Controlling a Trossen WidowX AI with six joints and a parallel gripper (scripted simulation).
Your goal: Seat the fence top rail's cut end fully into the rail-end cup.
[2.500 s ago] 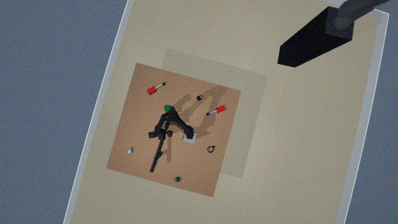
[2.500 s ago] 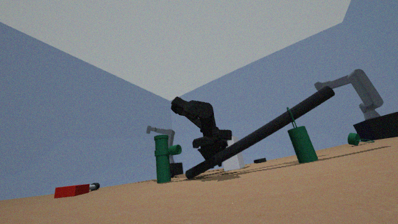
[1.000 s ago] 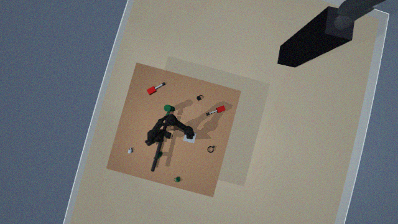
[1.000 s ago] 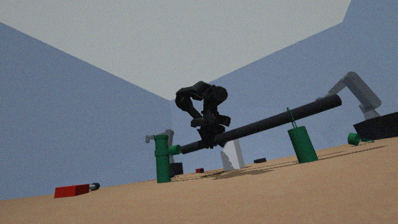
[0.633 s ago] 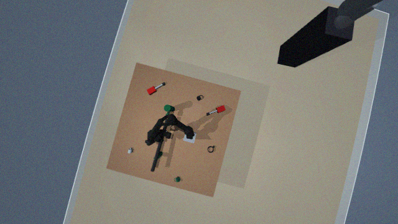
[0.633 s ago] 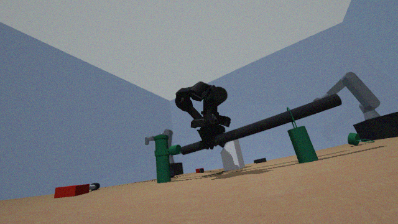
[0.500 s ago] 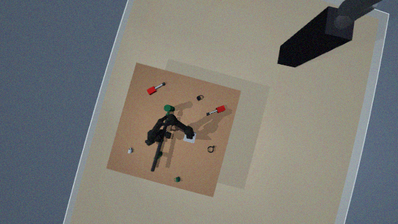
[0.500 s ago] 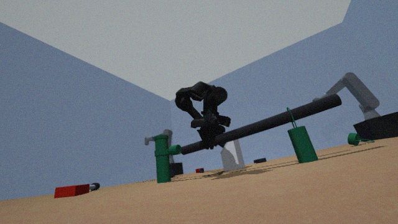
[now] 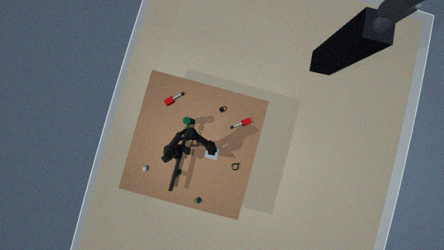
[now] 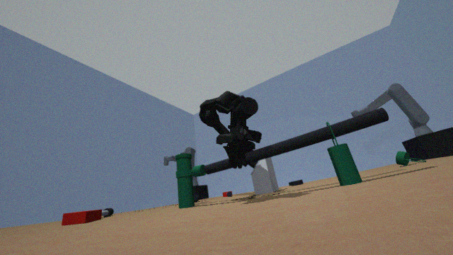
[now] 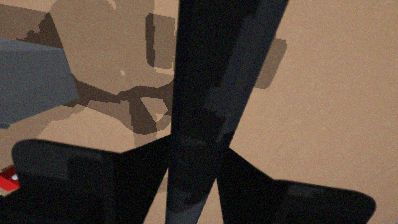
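Observation:
The dark rail (image 9: 171, 184) (image 10: 354, 124) (image 11: 215, 55) slopes down toward the big green post (image 9: 187, 121) (image 10: 185, 193). Its low end meets the mouth of the green rail-end cup (image 10: 199, 171); how deep it sits inside is hidden. The brace band (image 10: 182, 174) is up near the post's cap. Farther along, the rail passes through the loop (image 10: 333, 134) above the short green post (image 10: 345, 164), and its far end sticks out high. My gripper (image 10: 240, 164) (image 11: 196, 141) is shut on the rail, a short way from the cup.
Two red-handled tools (image 9: 168, 101) (image 9: 246, 121) lie on the board. A dark ring clamp (image 9: 235, 167), a small grey piece (image 9: 145, 168) and a loose green cap (image 9: 198, 200) (image 10: 402, 158) lie around. The arm's pale base (image 9: 211, 155) (image 10: 262, 180) stands near the rail.

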